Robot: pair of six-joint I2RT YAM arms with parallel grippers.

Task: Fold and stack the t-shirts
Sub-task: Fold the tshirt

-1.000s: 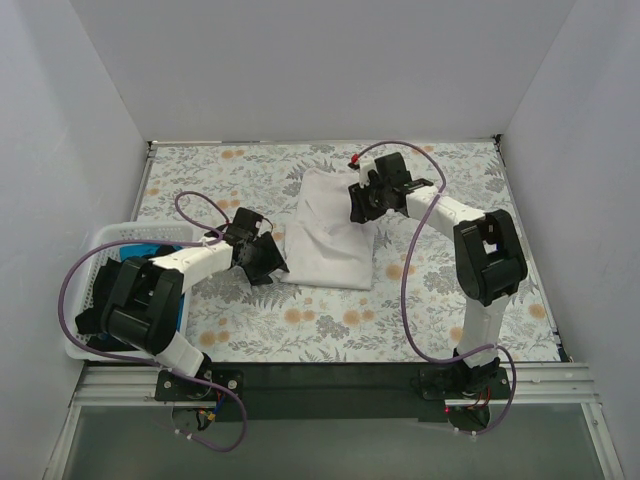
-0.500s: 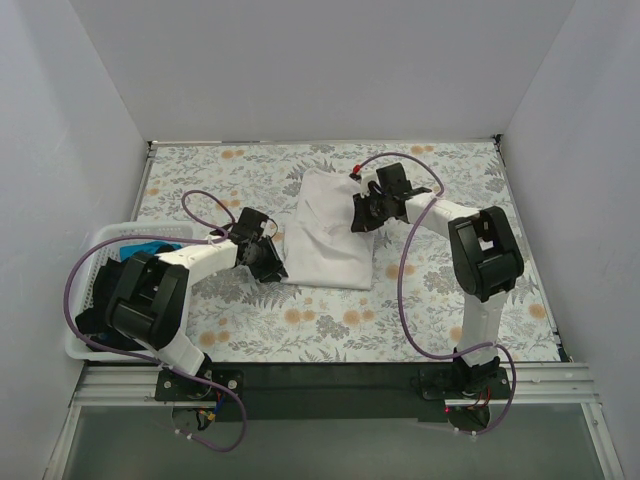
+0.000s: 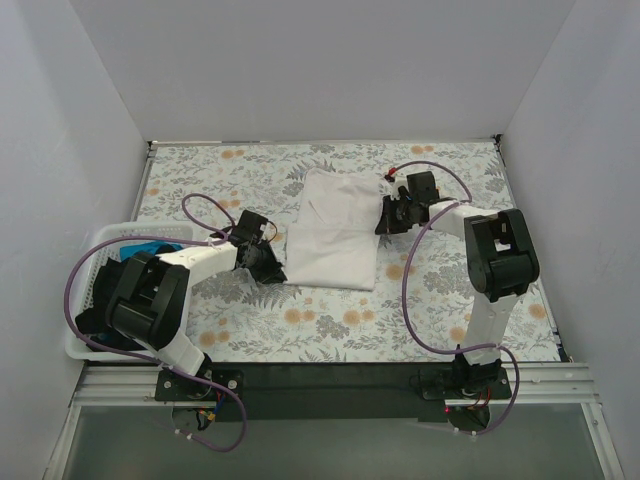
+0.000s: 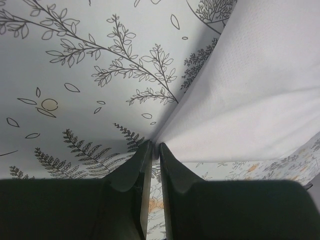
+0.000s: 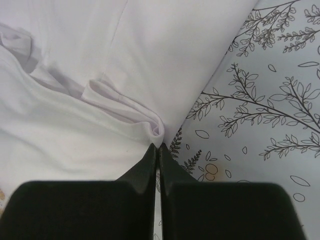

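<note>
White t-shirt (image 3: 330, 235) lies flat mid-bench on the floral tablecloth (image 3: 230, 170). Step looks like gripping for a fold.
- Left gripper (image 4: 155, 146): jaws narrow, pinching the near-left corner.
- Right gripper (image 5: 158, 146): jaws shut on a bunched fold at the right edge.

Next: open both and regrip.

Grip depth is hidden. The blue and black shirts (image 3: 150, 248) in the basket (image 3: 110, 233) sit mostly behind the left arm.

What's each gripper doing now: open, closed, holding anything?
Left gripper: closed, pinching the white t-shirt at its near-left corner.
Right gripper: closed, pinching the same shirt's right edge.
</note>
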